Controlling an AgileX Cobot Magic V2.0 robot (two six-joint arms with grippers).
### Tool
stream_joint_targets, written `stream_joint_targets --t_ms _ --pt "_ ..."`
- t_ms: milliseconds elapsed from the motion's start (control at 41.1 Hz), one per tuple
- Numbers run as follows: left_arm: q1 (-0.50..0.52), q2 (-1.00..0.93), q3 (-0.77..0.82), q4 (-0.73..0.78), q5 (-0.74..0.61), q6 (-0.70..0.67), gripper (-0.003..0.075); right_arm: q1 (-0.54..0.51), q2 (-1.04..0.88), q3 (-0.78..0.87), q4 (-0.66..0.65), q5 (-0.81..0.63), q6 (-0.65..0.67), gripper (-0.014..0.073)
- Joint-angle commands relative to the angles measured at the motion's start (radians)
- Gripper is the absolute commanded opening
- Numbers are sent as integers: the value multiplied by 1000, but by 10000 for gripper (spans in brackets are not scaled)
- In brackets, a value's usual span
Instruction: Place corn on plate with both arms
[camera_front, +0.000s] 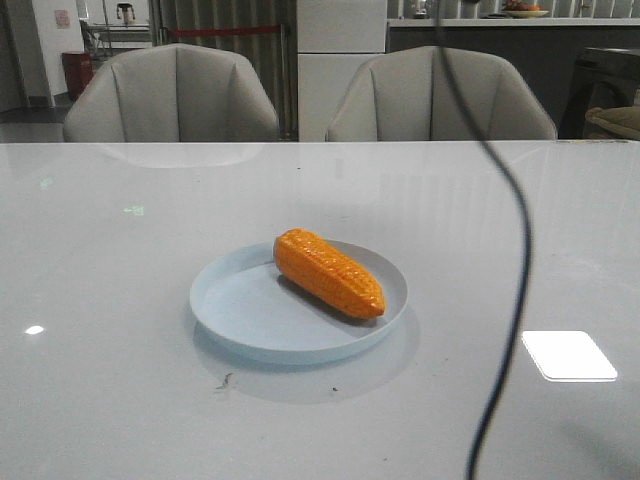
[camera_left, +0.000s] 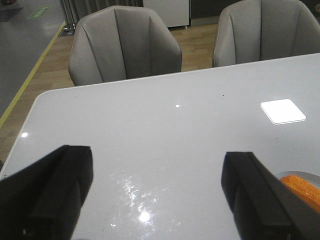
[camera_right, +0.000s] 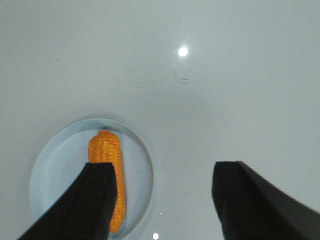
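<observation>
The corn (camera_front: 329, 273) is lying flat inside the plate (camera_front: 240, 310), slanting across it with its thick end toward the chairs (camera_front: 172, 95). The plate is sitting near the middle of the worktop (camera_front: 110, 260). The left gripper (camera_left: 157, 192) is hanging above bare worktop, jaws spread wide and holding nothing. The right gripper (camera_right: 162, 200) is hovering above the plate's edge, jaws also wide and empty. A dark cable (camera_front: 515, 280) is dangling in front.

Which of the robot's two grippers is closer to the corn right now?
Likely the right. The right gripper hangs open above the table, the corn under one finger. The left gripper, also open, sees only the corn's end at its edge.
</observation>
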Motion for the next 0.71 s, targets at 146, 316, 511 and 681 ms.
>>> stream_joint_targets --t_ms 146,316,511,681 --pt "-1 -2 -28 7 -74 -9 580 -206 -307 127 -55 -27 -5 520" --pt "-1 2 -18 39 -74 -9 580 -322 -531 313 -99 -96 -9 520" --pt "-1 2 43 69 -74 -9 580 -367 -769 559 -153 -217 -9 520" --pt "-1 2 91 69 -77 -9 580 -363 -913 765 -153 -235 -9 520"
